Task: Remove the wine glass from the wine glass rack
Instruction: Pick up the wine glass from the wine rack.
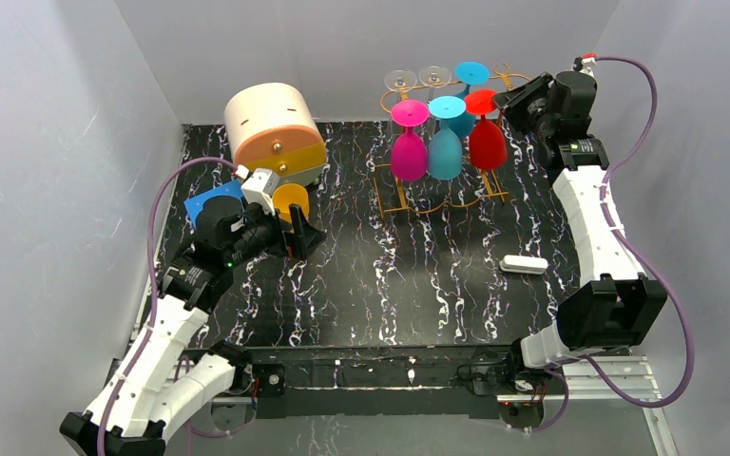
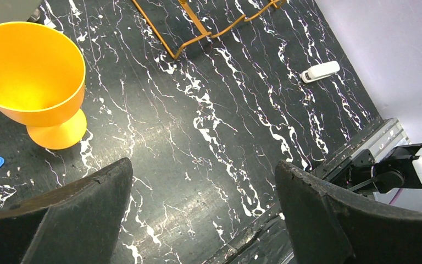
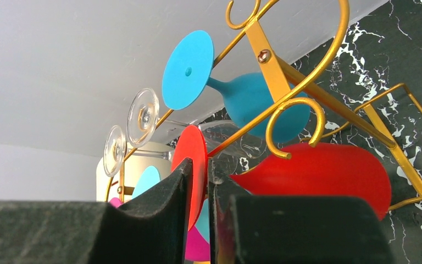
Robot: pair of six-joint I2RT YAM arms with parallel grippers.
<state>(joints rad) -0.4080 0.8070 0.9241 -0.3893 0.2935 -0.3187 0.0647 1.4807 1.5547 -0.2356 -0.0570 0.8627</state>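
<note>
Step in hand: taking hold of the red wine glass (image 1: 487,142) before lifting it off; it is not yet off the rack (image 1: 394,195).
Right gripper (image 3: 200,165): narrowed to a slit, pinching the rim of the red glass's round foot; I cannot tell how firm the hold is.
Left gripper (image 2: 203,170): spread wide, holding nothing, hanging over the bare table at the left of the top view.
Where the glass is: upper right of the top view, hanging bowl-down at the right end of the rack's front row, its foot resting on the top rails close to the curled rail ends.
Next move, as I judge it: firm up the grip, then slide the foot along the rails and out past the scroll ends without tilting, so the stem does not catch the wire.
Risk: the light blue glass (image 1: 445,147) hangs just beside it and could be knocked.
Rack contents: six glasses in all, adding the pink glass (image 1: 408,152) in front and a blue one and two clear ones behind.
Orange cup (image 2: 30,71): upright at the upper left of the left wrist view, empty.
</note>
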